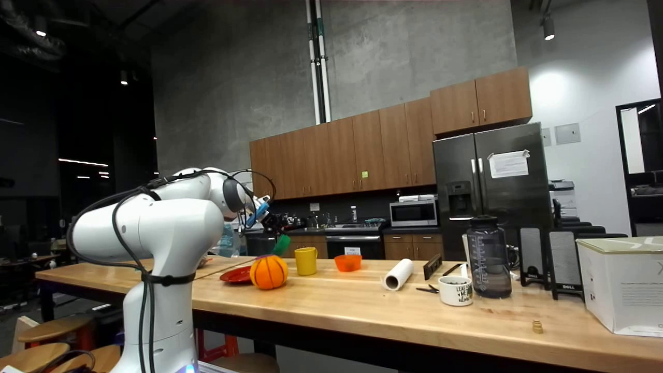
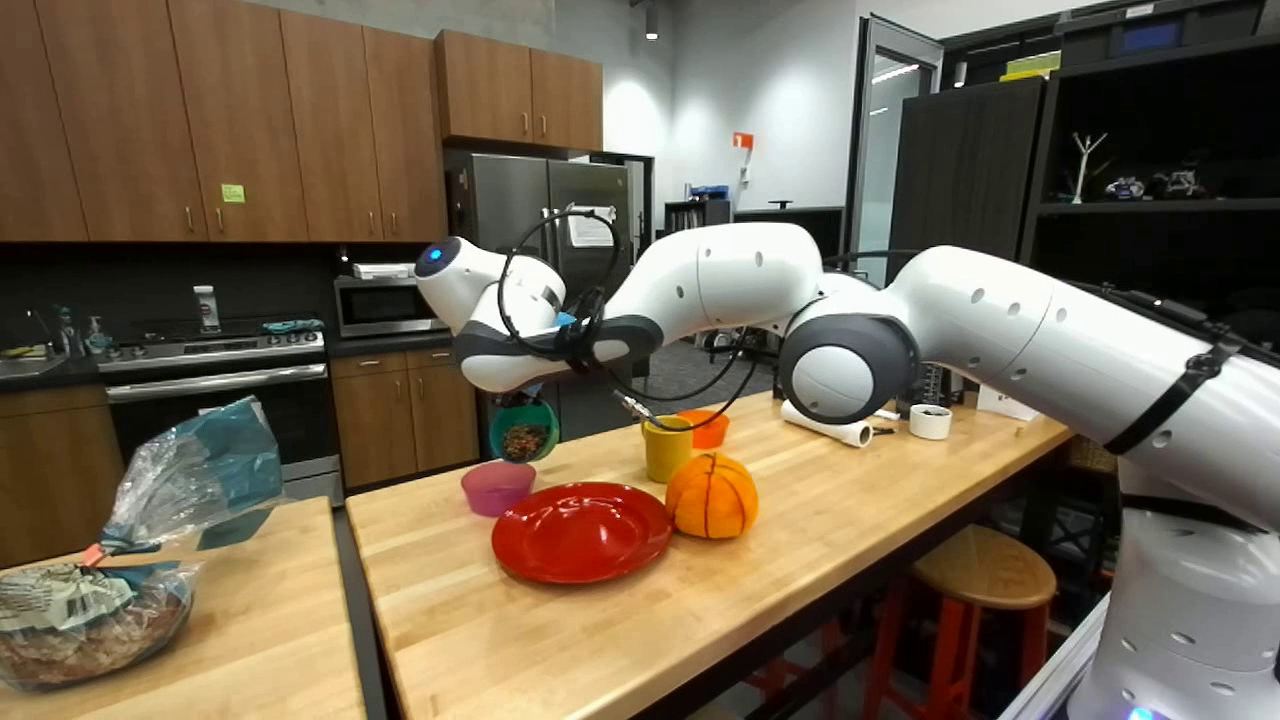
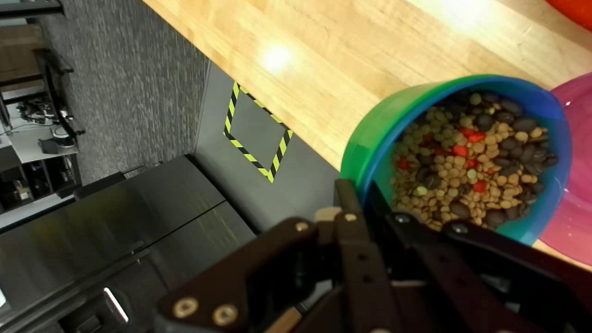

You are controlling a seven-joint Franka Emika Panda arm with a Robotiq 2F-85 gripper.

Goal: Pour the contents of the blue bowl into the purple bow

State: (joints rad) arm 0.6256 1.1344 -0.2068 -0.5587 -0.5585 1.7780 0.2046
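Observation:
The blue bowl looks teal-green with a bluish rim. In an exterior view (image 2: 520, 414) it is tilted, its opening facing the camera, above and slightly behind the purple bowl (image 2: 498, 492). My gripper (image 3: 360, 187) is shut on its rim, one finger inside and one outside. In the wrist view the blue bowl (image 3: 377, 129) holds a mix of lentils, dark beans and red bits (image 3: 462, 171). The purple bowl (image 3: 580, 203) shows partly behind it at the right edge. In an exterior view the blue bowl (image 1: 281, 245) hangs above the table, and the purple bowl is mostly hidden by a pumpkin.
A red plate (image 2: 582, 560) lies in front of the purple bowl, with an orange pumpkin (image 2: 712, 497) beside it. A yellow cup (image 2: 667, 452) and an orange bowl (image 2: 706, 432) stand farther along. A plastic-wrapped item (image 2: 95, 620) lies on the adjoining table.

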